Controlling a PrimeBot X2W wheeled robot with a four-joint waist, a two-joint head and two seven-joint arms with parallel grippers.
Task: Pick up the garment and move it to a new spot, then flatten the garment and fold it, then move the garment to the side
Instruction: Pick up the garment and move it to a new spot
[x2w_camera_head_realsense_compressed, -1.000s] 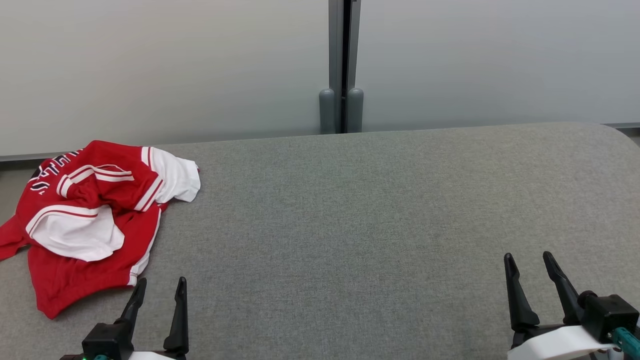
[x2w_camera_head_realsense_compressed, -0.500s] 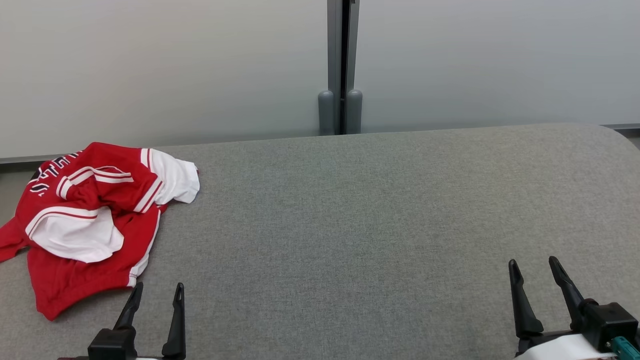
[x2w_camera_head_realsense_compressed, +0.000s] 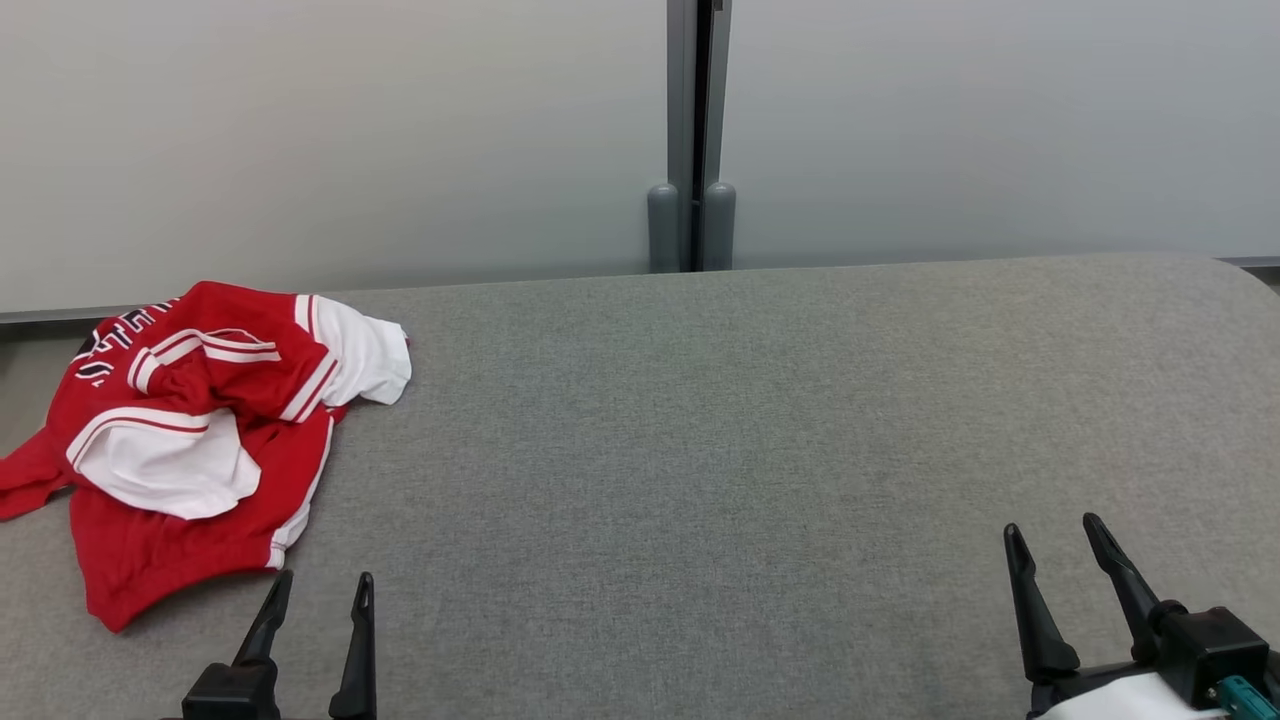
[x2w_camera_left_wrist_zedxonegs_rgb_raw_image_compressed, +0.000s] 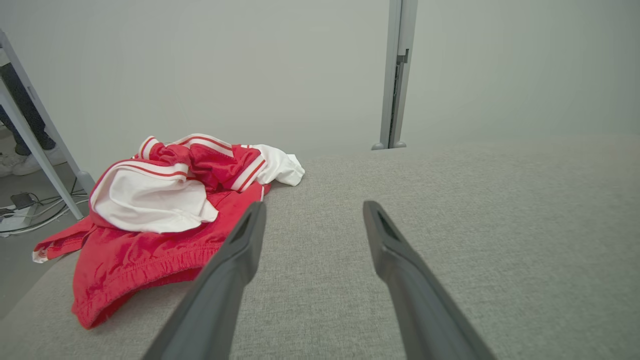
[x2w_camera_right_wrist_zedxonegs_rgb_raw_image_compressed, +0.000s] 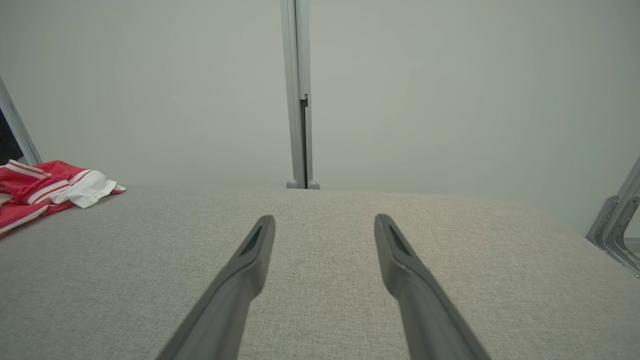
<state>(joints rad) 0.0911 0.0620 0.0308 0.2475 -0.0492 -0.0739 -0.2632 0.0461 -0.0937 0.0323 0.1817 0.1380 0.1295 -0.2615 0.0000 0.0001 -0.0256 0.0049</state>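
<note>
Red-and-white satin-look garment (x2w_camera_head_realsense_compressed: 190, 440), crumpled in a heap, sits at 9 o'clock on the grey woven-fabric tabletop (x2w_camera_head_realsense_compressed: 700, 450), close to that edge. One red flap at the heap's 8 o'clock looks to spill past the rim. Nothing touches it.

Your left gripper (x2w_camera_head_realsense_compressed: 325, 578) is at 7 o'clock in the head view, long dark fingers spread wide, empty, tips near the garment's near hem but apart from it. The heap lies at 11 o'clock from it. Your right gripper (x2w_camera_head_realsense_compressed: 1052, 526) is at 5 o'clock, also spread, empty, well apart from the cloth, over bare tabletop.

Handling, my read: thin, light, fully limp, probably slick. It'll drape and slide, with no stiffness to lean on; not fragile. Layers are piled, white over red, so a shallow pinch may lift only the top ply and drag the rest.

Where to grab: the gathered red hem at the heap's 6 o'clock, nearest your left fingers, looks thicker and should give a better bite. The white sleeve end at its 2 o'clock is the alternative. Go low against the tabletop and pinch through a fold.

Pickup not yet begun, whole task ahead. The open middle of the tabletop looks like the obvious new spot. Watch that overhanging flap: it could pull the heap off the edge.
</note>
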